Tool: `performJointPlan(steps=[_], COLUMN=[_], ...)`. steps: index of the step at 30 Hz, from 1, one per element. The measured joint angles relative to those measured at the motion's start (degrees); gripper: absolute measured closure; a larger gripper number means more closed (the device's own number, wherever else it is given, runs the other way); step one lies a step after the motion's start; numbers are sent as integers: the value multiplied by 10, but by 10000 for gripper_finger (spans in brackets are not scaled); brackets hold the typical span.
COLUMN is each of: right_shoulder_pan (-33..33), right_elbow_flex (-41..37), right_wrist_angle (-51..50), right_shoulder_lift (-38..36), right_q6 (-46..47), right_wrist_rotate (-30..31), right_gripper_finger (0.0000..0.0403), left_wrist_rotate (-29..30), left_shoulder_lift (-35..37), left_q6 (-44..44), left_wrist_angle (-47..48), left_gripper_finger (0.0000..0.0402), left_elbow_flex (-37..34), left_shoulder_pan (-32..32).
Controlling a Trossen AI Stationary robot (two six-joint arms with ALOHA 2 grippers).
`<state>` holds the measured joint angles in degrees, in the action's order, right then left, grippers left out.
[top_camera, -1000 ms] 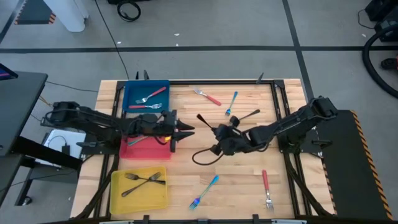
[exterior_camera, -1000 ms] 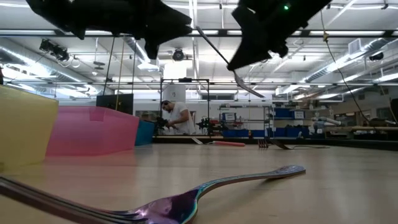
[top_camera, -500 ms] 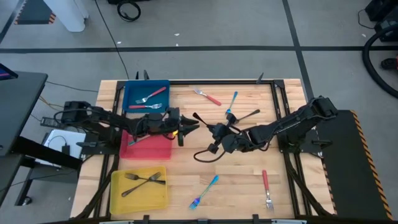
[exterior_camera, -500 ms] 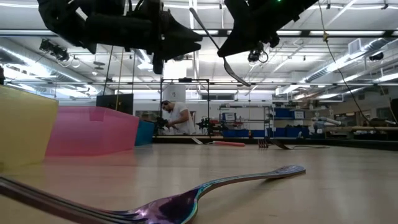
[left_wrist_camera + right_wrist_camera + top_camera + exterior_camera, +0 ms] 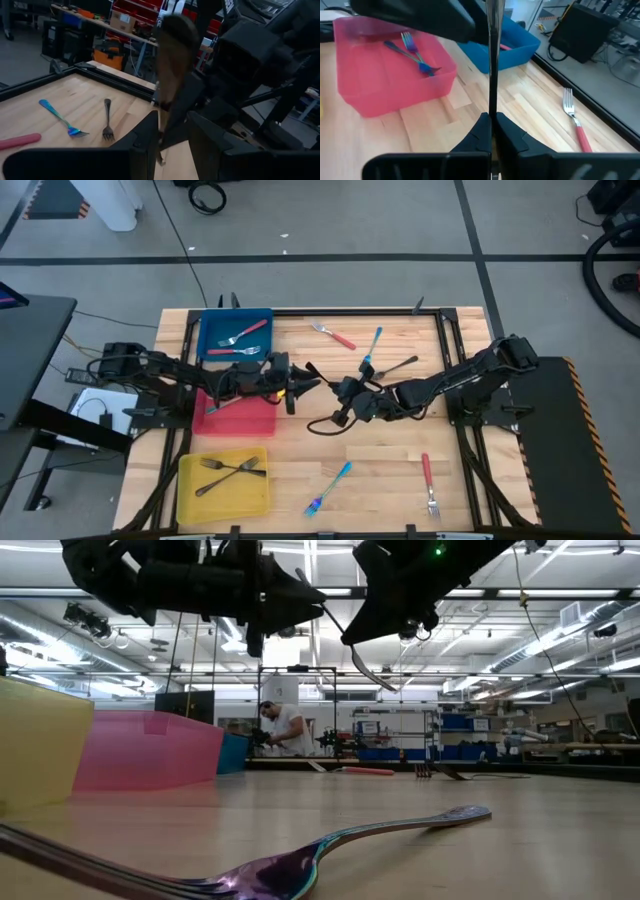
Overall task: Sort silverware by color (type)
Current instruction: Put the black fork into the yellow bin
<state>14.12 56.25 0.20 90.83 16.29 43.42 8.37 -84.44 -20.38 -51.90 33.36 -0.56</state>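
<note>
A: Mid-counter [image 5: 400, 480], above the wood: the right claw [image 5: 340, 388] is clamped on a dark grey utensil [image 5: 318, 374], its fingers [image 5: 482, 131] pressed together around the thin handle; the piece is lifted clear of the surface, slanting toward the left arm

B: And the left claw [image 5: 305, 386]?

A: Facing it, fingers [image 5: 145, 142] apart, with the utensil's end standing between them; whether they touch the metal I cannot tell

B: Where does the rest of the silverware lie?

A: Two red-handled forks [image 5: 240, 340] in the blue tray [image 5: 215, 325]; two blue-handled forks [image 5: 415, 54] in the red tray [image 5: 250, 420], just below the left arm; two dark grey forks [image 5: 228, 470] in the yellow tray [image 5: 200, 500]; loose on the boards, a red-handled fork [image 5: 335, 336], a blue one [image 5: 371, 346] and a grey one [image 5: 397, 366] near the far edge; another blue-handled fork [image 5: 328, 488] and a red-handled one [image 5: 428, 482] toward the near edge
</note>
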Motion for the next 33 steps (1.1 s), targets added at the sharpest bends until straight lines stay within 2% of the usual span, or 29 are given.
performJointPlan(steps=[15, 18, 24, 33], right_shoulder_pan=[-1, -1, -1, -1], right_elbow_flex=[0, 0, 0, 0], right_wrist_angle=[13, 13, 12, 10], right_shoulder_lift=[0, 0, 0, 0], right_q6=[17, 18, 15, 15], right_wrist_rotate=[-68, -85, -83, -97], right_gripper_finger=[392, 392, 392, 382], left_wrist_rotate=[-2, -4, -7, -17], left_shoulder_lift=[0, 0, 0, 0], left_q6=[13, 29, 46, 49], left_wrist_angle=[-11, -11, -11, -5], left_gripper_finger=[304, 322, 390, 398], left_elbow_flex=[0, 0, 0, 0], left_shoulder_pan=[-11, -10, -10, -10])
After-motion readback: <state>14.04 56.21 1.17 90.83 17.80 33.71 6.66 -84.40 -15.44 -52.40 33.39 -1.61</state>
